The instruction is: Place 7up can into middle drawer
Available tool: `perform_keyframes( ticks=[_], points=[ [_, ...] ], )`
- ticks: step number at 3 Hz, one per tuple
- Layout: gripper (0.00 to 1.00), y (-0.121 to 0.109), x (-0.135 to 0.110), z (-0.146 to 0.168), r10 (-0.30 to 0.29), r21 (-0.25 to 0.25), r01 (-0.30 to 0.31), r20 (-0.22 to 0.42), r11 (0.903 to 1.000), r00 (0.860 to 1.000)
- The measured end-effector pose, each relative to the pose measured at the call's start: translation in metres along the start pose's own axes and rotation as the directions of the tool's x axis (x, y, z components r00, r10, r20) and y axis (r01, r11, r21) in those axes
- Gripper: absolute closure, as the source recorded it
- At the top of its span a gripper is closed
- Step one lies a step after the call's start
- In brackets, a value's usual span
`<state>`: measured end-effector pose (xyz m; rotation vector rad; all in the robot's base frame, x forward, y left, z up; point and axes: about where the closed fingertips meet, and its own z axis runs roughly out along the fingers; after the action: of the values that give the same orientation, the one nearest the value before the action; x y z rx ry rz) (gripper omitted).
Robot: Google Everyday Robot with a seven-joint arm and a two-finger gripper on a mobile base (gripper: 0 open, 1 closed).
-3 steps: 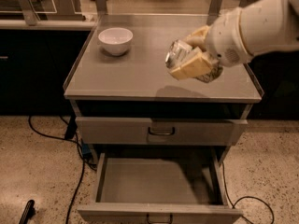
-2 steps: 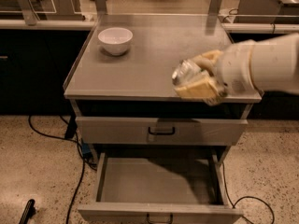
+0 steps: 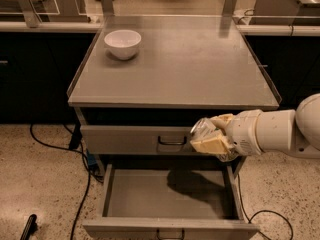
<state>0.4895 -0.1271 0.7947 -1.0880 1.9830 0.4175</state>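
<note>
White arm (image 3: 272, 133); tan-looking pincer (image 3: 212, 134) at tip

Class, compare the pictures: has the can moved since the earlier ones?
Yes. The can, gripped in the tool, has come down from above the tabletop to in front of the upper drawer, over the open drawer.

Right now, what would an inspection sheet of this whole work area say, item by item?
Surface: grey cabinet top, carrying one bowl at its back left.
Job's things: 7up can held in the air before the closed upper drawer; middle drawer open, nothing seen inside but a shadow.
Clutter: white bowl; dark object on the floor, lower left.
Grippers: gripper at the cabinet's front right, jaws shut on the can.
Cables: black cable on the floor, left; second cable at right.
Surroundings: speckled floor, dark cabinets on either side.
</note>
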Motion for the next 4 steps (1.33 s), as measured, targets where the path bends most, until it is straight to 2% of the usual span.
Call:
perform_keyframes(
  ticks=[1,2,3,4],
  points=[
    [1.00,0.000,0.000,0.000,0.000,0.000,0.000,0.000,1.0000,1.000],
    [1.00,0.006,0.021,0.017,0.036,-0.005,-0.036,-0.043,0.9993,0.998],
    [1.00,0.017,0.084,0.049,0.168,-0.001,-0.169,-0.105,0.9856,0.980],
    [1.00,0.031,0.145,0.078,0.291,0.006,-0.293,-0.127,0.9561,0.948]
  ],
)
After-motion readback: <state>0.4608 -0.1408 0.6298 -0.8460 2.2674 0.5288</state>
